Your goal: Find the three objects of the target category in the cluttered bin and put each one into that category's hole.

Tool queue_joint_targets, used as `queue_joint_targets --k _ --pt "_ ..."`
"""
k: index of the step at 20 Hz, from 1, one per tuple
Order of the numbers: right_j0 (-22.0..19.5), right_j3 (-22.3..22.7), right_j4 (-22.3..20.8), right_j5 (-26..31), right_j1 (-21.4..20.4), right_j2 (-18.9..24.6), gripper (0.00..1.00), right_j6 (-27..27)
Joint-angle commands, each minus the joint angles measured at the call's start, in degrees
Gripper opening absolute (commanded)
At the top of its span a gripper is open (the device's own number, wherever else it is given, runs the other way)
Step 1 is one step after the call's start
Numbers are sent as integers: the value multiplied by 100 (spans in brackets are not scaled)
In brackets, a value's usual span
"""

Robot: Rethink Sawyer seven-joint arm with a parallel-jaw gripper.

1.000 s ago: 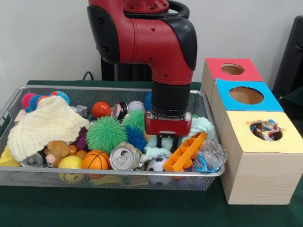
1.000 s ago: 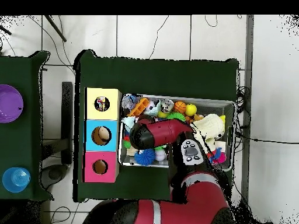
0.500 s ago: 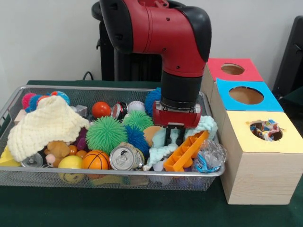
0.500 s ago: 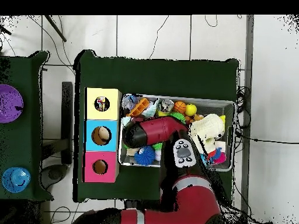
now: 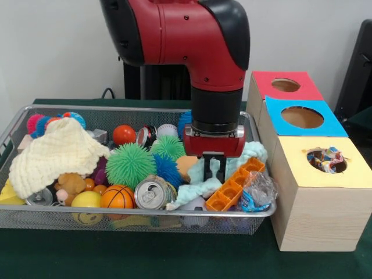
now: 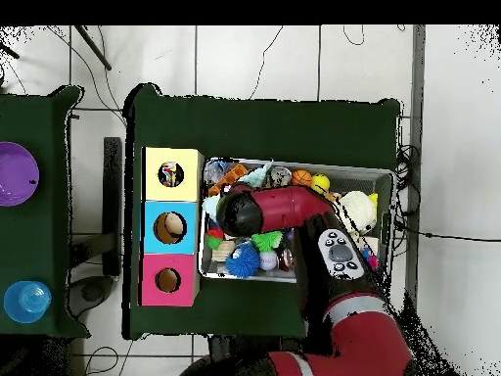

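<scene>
My gripper (image 5: 213, 172) hangs over the right part of the wire mesh bin (image 5: 139, 213). It is shut on a pale mint fuzzy cloth (image 5: 196, 187), which trails down from the fingers onto the clutter. More of this cloth (image 5: 251, 152) lies behind the wrist. Right of the bin stand three boxes with round holes: yellow (image 5: 325, 174), blue (image 5: 302, 118) and red (image 5: 286, 85). A colourful wrapper shows in the yellow box's hole. In the overhead view the red arm (image 6: 269, 209) covers the gripper and part of the cloth.
An orange moulded tray (image 5: 233, 186) and a clear plastic wrapper (image 5: 256, 192) lie right of the gripper. To the left are a drinks can (image 5: 152, 193), a basketball (image 5: 117, 196), green (image 5: 130, 164) and blue (image 5: 169, 168) spiky balls, and a cream knitted cloth (image 5: 55, 152).
The gripper has risen from low in the clutter, lifting the mint cloth with it. The orange tray has shifted slightly right, and the small football is now hidden behind the cloth.
</scene>
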Motion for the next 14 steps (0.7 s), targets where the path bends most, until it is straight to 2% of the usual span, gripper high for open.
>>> queue_joint_targets --k 1,5,14 --pt "227 74 58 1114 -583 505 0 -527" --pt "626 -230 -107 1588 -816 48 0 -369" --pt "895 -895 -408 2713 -890 -315 0 -570"
